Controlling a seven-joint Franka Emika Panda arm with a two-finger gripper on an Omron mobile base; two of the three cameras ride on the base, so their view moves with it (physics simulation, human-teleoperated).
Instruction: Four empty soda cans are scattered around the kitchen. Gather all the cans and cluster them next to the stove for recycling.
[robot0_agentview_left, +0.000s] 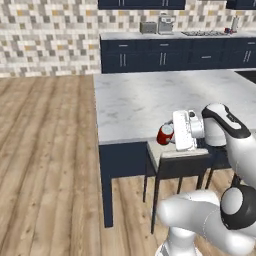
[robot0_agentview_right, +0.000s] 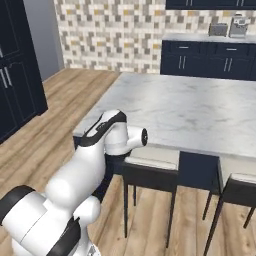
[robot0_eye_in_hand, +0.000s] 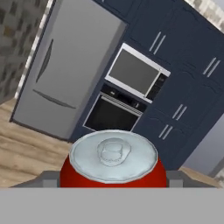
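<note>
Hauling one red soda can (robot0_eye_in_hand: 113, 161) clamped in the gripper (robot0_agentview_left: 170, 134) sideways over a chair (robot0_agentview_left: 176, 162); next it probably needed driving to the stove (robot0_agentview_left: 205, 33).

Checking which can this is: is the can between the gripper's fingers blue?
No, the can between the gripper's fingers is red with a silver top.

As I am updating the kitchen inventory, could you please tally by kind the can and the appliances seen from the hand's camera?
Red soda can: 1
Refrigerator: 1
Microwave: 1
Wall oven: 1
Total: 4
</note>
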